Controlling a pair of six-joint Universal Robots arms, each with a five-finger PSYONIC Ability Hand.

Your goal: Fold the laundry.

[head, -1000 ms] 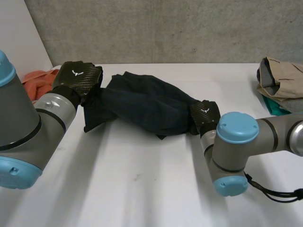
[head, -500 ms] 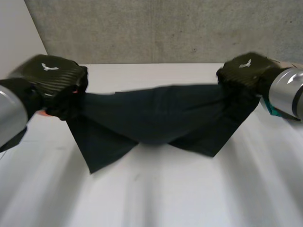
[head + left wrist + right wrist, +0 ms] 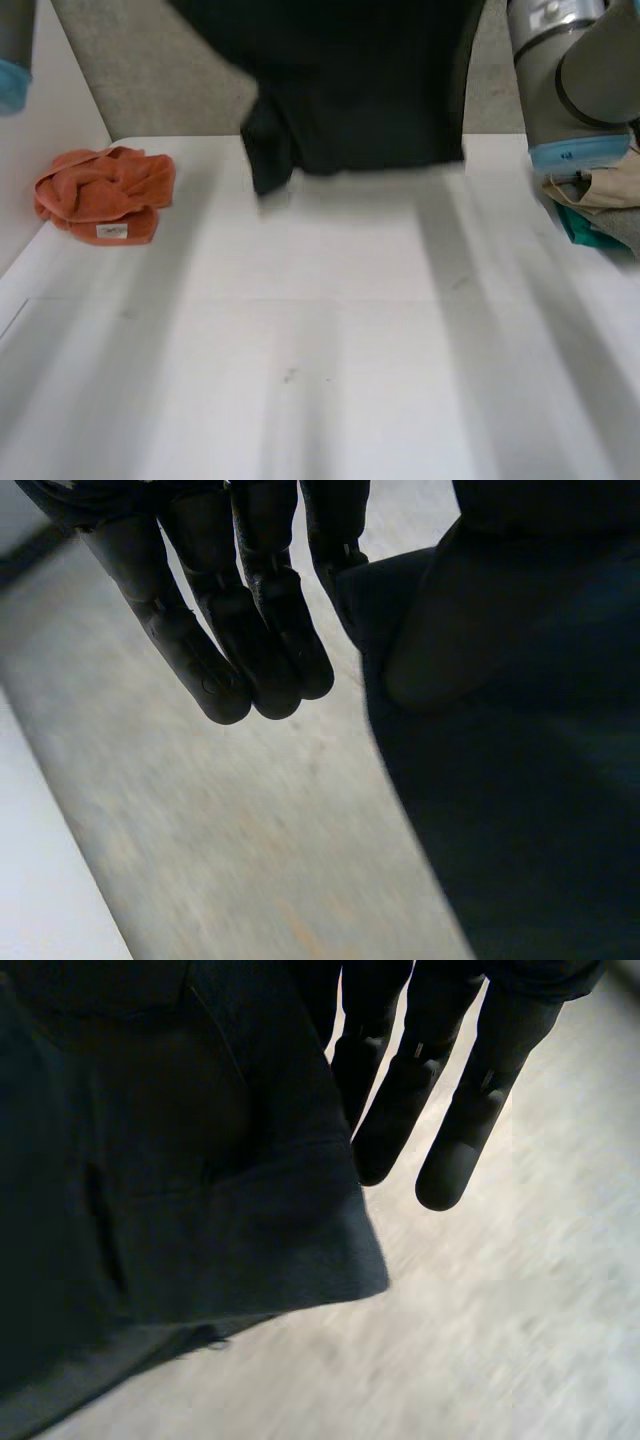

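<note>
A dark navy garment [image 3: 360, 90] hangs in the air over the far part of the white table [image 3: 320, 340], its lower edge well above the tabletop. In the left wrist view my left hand [image 3: 250, 630] has long straight fingers, and one edge of the garment [image 3: 520, 780] is pinched at the thumb side. In the right wrist view my right hand [image 3: 440, 1090] also shows straight fingers, with the garment [image 3: 150, 1160] caught beside them and draped over the thumb side. Both arms [image 3: 575, 80] reach upward.
A crumpled orange cloth [image 3: 100, 195] lies at the table's far left, near the wall. A pile of beige and teal clothes [image 3: 600, 205] sits at the right edge. A grey concrete wall stands behind the table.
Both hands have risen from the table, spreading apart and lifting the dark garment. It was bunched on the tabletop a second ago and now hangs stretched out in the air.
</note>
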